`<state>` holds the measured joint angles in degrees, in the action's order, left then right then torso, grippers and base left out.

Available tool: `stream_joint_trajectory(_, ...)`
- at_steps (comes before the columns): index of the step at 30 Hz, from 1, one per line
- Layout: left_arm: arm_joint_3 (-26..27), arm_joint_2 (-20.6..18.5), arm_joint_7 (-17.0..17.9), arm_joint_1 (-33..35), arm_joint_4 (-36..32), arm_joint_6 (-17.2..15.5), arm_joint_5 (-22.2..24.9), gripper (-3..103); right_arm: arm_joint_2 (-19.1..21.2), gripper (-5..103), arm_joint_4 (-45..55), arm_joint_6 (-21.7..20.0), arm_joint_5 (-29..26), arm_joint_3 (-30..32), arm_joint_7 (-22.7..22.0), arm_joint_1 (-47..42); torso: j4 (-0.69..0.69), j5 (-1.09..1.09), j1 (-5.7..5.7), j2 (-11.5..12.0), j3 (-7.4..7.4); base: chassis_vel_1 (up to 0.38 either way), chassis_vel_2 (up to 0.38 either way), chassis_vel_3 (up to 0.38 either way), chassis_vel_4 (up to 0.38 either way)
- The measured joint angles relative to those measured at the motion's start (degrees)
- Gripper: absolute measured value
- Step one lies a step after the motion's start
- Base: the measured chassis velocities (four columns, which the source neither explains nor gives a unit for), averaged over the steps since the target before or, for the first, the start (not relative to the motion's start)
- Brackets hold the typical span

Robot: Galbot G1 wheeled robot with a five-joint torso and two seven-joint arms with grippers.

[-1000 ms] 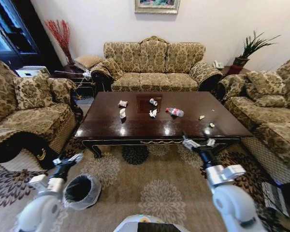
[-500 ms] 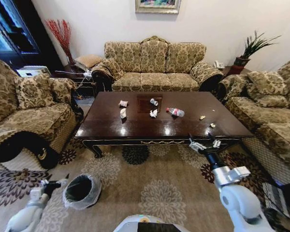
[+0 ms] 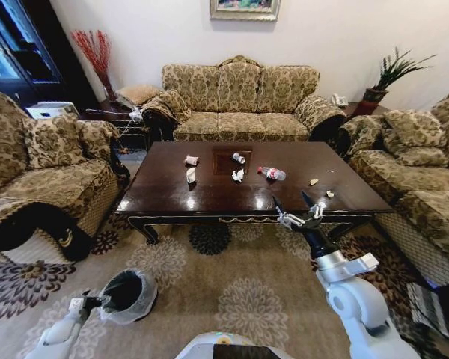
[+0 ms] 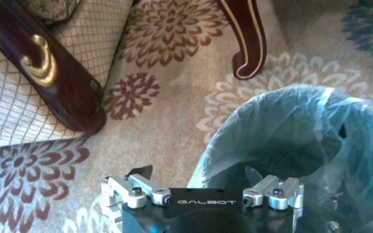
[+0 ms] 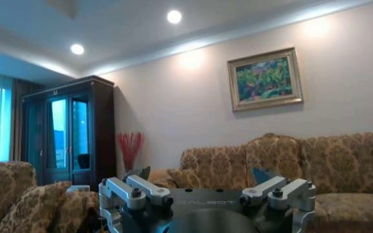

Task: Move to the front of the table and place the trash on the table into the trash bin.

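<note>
The table is standing at the centre of the room, ringed by patterned sofas, with its glossy dark top facing the robot. The trash bin is sitting on the floral carpet in front of the table's left corner, its whitish liner folded over the rim and its dark interior showing. The right arm is reaching forward, and the right pincer is hovering at the near edge of the table, right of centre, with its fingers spread wide and nothing between them. The left arm is hanging low, and the left pincer is hovering just beside the bin's rim, likewise spread wide and holding nothing. The trash is lying scattered across the middle of the table: a clear bottle with a red label on its side, a small can on the square inlay, crumpled paper wads toward the left, and pale scraps toward the right.
</note>
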<state>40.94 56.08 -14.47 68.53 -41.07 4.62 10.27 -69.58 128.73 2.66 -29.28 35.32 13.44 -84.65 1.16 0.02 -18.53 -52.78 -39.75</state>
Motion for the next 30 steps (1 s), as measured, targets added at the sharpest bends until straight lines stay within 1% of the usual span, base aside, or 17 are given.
stream_joint_trajectory(1, -0.31, -0.07, -0.47, -1.08, 1.68, 0.26, -0.16, 98, -0.13, 100, -0.17, 0.08, 0.31, 0.00, -0.01, -0.25, 0.00, 0.00, 0.00, 0.00, 0.00, 0.000, 0.000, 0.000, 0.000)
stream_joint_trajectory(2, -0.31, -0.07, -0.47, -1.08, 1.68, 0.26, -0.16, 98, -0.13, 100, -0.17, 0.08, 0.31, 0.00, -0.01, -0.25, 0.00, 0.00, 0.00, 0.00, 0.00, 0.000, 0.000, 0.000, 0.000)
stream_joint_trajectory(5, -0.84, -0.02, -1.25, -4.51, 6.42, 1.22, -1.55, 98, -0.56, 100, -0.83, 0.30, 1.21, -0.01, -0.13, -0.85, 0.00, -0.03, 0.00, 0.00, 0.01, 0.000, 0.000, 0.000, 0.000)
stream_joint_trajectory(8, -1.46, 0.22, -1.25, -6.19, 8.38, 1.18, -1.77, 98, -0.87, 100, -1.23, 0.60, 1.72, -0.08, -0.27, -1.14, 0.01, -0.03, 0.00, 0.00, 0.00, 0.000, 0.000, 0.000, 0.000)
stream_joint_trajectory(13, -2.48, 0.58, -0.59, -7.79, 9.63, 0.65, -2.00, 98, -1.15, 100, -1.05, 0.67, 1.89, -0.14, -0.49, -1.55, 0.00, -0.02, 0.00, 0.00, 0.00, 0.000, 0.000, 0.000, 0.000)
stream_joint_trajectory(18, -3.14, 0.96, 0.56, -9.39, 11.69, 0.40, -3.31, 98, -1.16, 100, -0.70, 1.32, 1.84, 0.34, -0.71, -2.25, 0.01, -0.02, 0.00, 0.00, 0.00, 0.000, 0.000, 0.000, 0.000)
stream_joint_trajectory(19, -3.20, 1.05, 0.87, -9.81, 12.36, 0.39, -3.73, 98, -1.13, 100, -0.74, 1.74, 1.83, 0.46, -0.75, -2.47, 0.01, -0.03, 0.00, 0.00, 0.00, 0.000, 0.000, 0.000, 0.000)
stream_joint_trajectory(20, -3.19, 1.19, 1.33, -10.40, 13.25, 0.45, -4.43, 97, -1.10, 100, -0.86, 2.45, 1.91, 0.34, -1.79, -2.61, 0.00, -0.02, 0.00, 0.00, 0.00, 0.000, 0.000, 0.000, 0.000)
stream_joint_trajectory(22, -3.01, 1.40, 1.68, -10.76, 13.87, 0.57, -5.19, 98, -1.12, 100, -1.23, 4.29, 1.68, -0.28, -3.69, -2.39, 0.00, -0.02, 0.00, 0.00, 0.00, 0.000, 0.000, 0.000, 0.000)
stream_joint_trajectory(23, -3.01, 1.40, 1.68, -10.76, 13.87, 0.57, -5.19, 98, -1.12, 100, -1.23, 4.29, 1.68, -0.28, -3.69, -2.39, 0.00, -0.02, 0.00, 0.00, 0.00, 0.000, 0.000, 0.000, 0.000)
stream_joint_trajectory(24, -2.91, 1.45, 1.77, -10.69, 13.87, 0.61, -5.38, 99, -1.15, 100, -1.50, 5.28, 1.64, -0.44, -4.34, -2.03, 0.00, -0.02, 0.00, 0.00, 0.01, 0.000, 0.000, 0.000, 0.000)
stream_joint_trajectory(26, -2.68, 1.59, 1.78, -10.37, 13.84, 0.64, -5.54, 99, -1.08, 100, -1.68, 5.23, 2.50, 0.10, -3.46, -1.74, 0.01, -0.02, 0.00, 0.00, 0.00, 0.000, 0.000, 0.000, 0.000)
stream_joint_trajectory(30, -2.07, 1.87, 1.82, -10.21, 13.91, 0.57, -5.56, 99, -0.58, 100, -1.57, 5.27, 2.24, 0.16, -3.16, -1.77, 0.01, -0.01, 0.00, 0.00, 0.01, 0.000, 0.000, 0.000, 0.000)
